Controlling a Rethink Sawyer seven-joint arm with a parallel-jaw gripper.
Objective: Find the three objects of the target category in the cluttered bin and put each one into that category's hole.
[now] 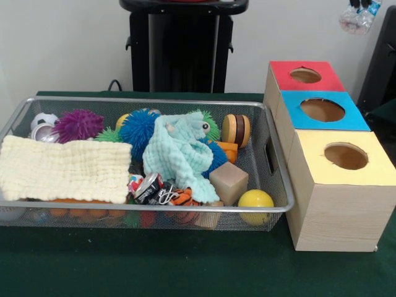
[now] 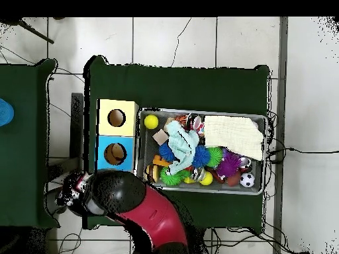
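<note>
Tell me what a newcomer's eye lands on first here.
The wire bin heaped with toys, a mint cloth draped mid-pile and a cream cloth over its left end. Beside it, three boxes with red, blue and yellow holed tops. Overhead, the red arm curls below.

– What's my bin (image 1: 272, 185) made of?
– Silvery wire mesh. At nine o'clock lies a cream waffle-weave cloth (image 1: 62, 168); in the middle, a crinkled mint one (image 1: 179, 154).
– And at five o'clock?
– A glossy yellow ball (image 1: 255, 201), beside a matt wooden block (image 1: 228, 182).
</note>
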